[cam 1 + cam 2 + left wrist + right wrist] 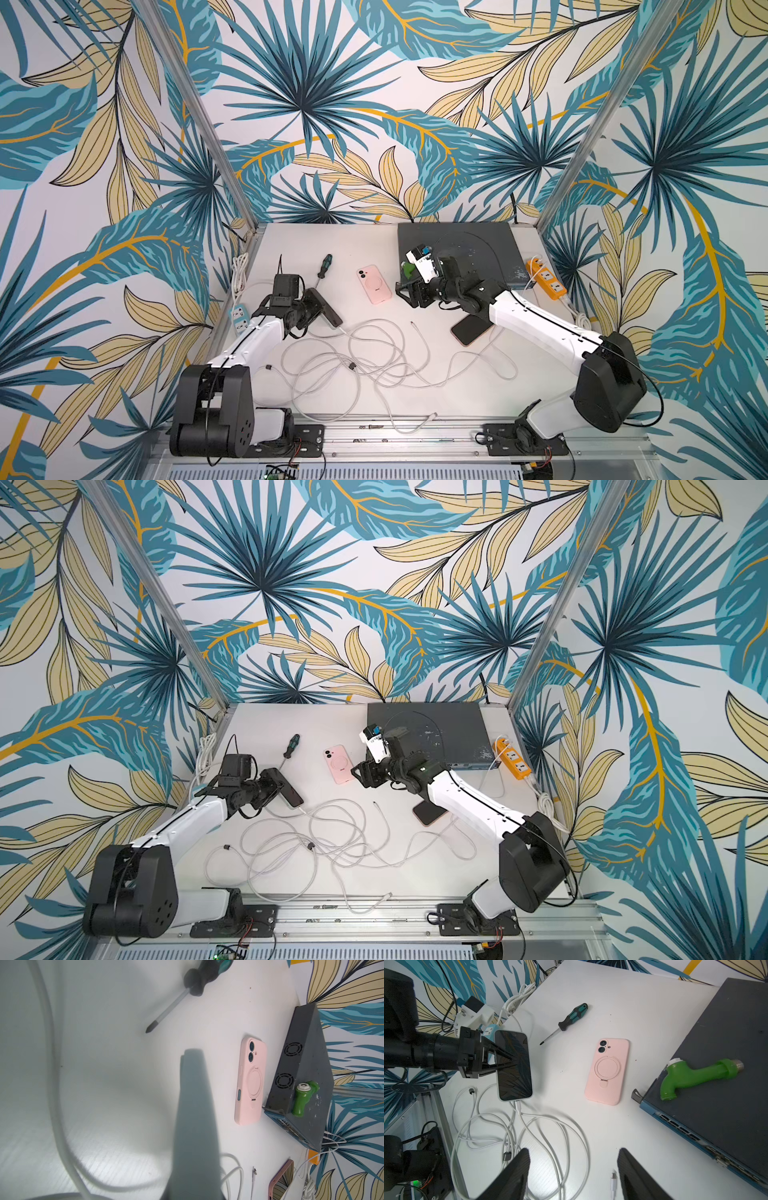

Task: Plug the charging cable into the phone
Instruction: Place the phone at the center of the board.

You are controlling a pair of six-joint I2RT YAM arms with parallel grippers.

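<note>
White charging cable point(519, 1112) is seen plugged into the lower edge of the dark-screened phone point(513, 1066), which is held at the table's point(623, 1001) left side, pinched by the fingers of the left gripper point(510, 1059). Three phones are counted: the held one, a pink-cased phone point(607, 1071) laid face down at mid-table, and a third phone point(471, 330) laid screen up, partly covered by the right arm point(540, 328). The right gripper point(573, 1150) is held near the pink-cased phone, fingers spread with nothing between them, one loose plug point(613, 1177) beside them. One screwdriver point(572, 1017) and one green tap point(691, 1076) on a grey box point(726, 1032) are counted. The seated plug is shown best by the right wrist view; in both top views the held phone is seen edge-on. The third phone is shown only by the top views and the left wrist view.
</note>
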